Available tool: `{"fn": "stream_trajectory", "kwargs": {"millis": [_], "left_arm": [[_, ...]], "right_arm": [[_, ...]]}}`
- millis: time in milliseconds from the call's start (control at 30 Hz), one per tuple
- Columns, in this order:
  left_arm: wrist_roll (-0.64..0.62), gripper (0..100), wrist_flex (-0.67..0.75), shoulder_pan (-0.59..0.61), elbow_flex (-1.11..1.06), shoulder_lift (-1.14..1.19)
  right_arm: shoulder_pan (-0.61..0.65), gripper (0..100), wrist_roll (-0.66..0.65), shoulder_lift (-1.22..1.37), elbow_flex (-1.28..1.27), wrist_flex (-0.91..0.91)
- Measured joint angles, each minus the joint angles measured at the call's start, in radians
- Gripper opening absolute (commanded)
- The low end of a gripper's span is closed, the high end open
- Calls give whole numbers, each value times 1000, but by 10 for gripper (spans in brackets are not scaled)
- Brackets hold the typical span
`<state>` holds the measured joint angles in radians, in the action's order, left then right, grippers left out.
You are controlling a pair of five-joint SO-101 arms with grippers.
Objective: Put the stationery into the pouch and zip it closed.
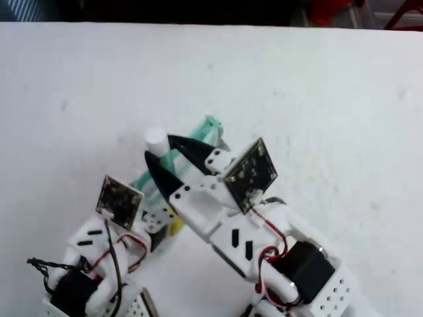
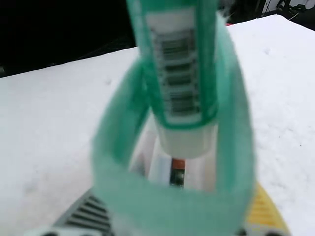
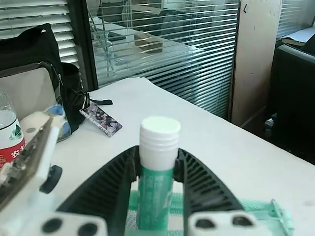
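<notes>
Right wrist view shows the right gripper (image 3: 156, 153) closed tight on the glue stick (image 3: 155, 182), just over the green pouch (image 3: 257, 210).

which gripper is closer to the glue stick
Right. The right gripper has its jaws shut on the glue stick; the left gripper is at the pouch mouth, short of the stick's lower end.

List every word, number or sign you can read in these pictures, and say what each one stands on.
Little text can be read here.
On the glue stick: barcode stripes on a white label, any digits too blurred to read.
On the bottle: a red and green label, with a white 农 on the red part.
On the card: a printed picture, no legible words.
</notes>
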<state>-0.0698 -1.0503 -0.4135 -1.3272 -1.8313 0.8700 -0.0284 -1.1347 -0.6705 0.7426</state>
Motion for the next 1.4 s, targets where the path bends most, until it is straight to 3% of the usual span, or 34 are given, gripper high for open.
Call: {"fn": "stream_trajectory", "kwargs": {"millis": [100, 600, 800, 933, 1067, 1233, 1400], "left_arm": [[0, 256, 0, 0, 0, 0], [0, 231, 0, 2, 0, 0], [0, 15, 5, 2, 0, 0], [40, 19, 31, -2, -2, 11], [98, 22, 31, -5, -2, 11], [104, 22, 31, -5, -2, 11], [104, 22, 31, -5, -2, 11]], "right_arm": [[-3, 296, 0, 0, 0, 11], [-8, 259, -18, 0, 44, 55], [-195, 259, -18, -5, 239, 212], [-281, 259, -55, -14, 287, 330], [-387, 258, -178, 3, 288, 390], [-417, 255, -345, -12, 288, 505], [-410, 191, -282, 28, 367, 609]]}}
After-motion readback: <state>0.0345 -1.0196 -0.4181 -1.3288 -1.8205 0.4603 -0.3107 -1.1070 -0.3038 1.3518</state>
